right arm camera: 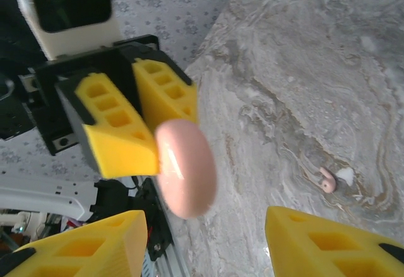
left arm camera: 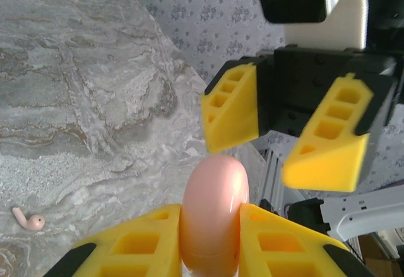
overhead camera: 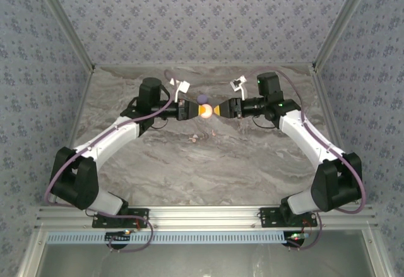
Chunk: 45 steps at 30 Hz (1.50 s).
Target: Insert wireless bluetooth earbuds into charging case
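A pink round charging case (overhead camera: 206,111) hangs in the air above the middle of the table, edge-on between the yellow pads of my left gripper (overhead camera: 192,110), which is shut on it. The left wrist view shows the case (left arm camera: 214,214) clamped on both flat sides. My right gripper (overhead camera: 219,109) faces it from the right, open, its fingers apart on either side of the case (right arm camera: 185,168) without touching. A whitish-pink earbud (left arm camera: 28,220) lies on the table below; the same kind of earbud (right arm camera: 327,180) shows in the right wrist view.
A lilac round case (overhead camera: 202,99) sits on the marble table (overhead camera: 189,170) just behind the grippers. Small earbud pieces (overhead camera: 192,139) lie in front of them. Patterned walls close the back and both sides.
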Available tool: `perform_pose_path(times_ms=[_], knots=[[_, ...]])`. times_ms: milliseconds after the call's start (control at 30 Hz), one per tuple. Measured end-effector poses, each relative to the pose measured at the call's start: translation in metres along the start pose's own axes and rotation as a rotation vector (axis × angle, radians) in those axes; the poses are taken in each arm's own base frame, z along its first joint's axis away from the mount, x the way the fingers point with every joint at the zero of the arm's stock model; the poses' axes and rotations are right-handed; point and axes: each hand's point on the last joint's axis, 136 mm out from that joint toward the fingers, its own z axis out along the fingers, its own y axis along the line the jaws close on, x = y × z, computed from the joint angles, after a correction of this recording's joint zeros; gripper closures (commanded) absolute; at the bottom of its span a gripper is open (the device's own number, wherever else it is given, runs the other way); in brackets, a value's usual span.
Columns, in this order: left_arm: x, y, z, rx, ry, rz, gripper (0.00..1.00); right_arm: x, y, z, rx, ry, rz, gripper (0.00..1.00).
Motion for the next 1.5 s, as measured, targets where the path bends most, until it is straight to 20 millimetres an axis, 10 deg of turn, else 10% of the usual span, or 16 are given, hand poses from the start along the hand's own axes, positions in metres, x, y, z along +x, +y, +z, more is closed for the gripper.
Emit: perform_pose_path(times_ms=[467,1033,1500], knots=[[0.006,-0.009,-0.005,0.017,0.026,0.026,0.78,-0.004,-0.001,0.016,-0.015,0.047,0.000,0.48],[0.008,-0.012,-0.006,0.016,0.031,0.029,0.78,0.005,0.016,0.028,-0.077,0.104,-0.031,0.75],[-0.007,-0.023,-0.016,-0.001,-0.058,0.046,0.55,-0.011,0.021,0.027,-0.094,0.053,-0.021,0.81]])
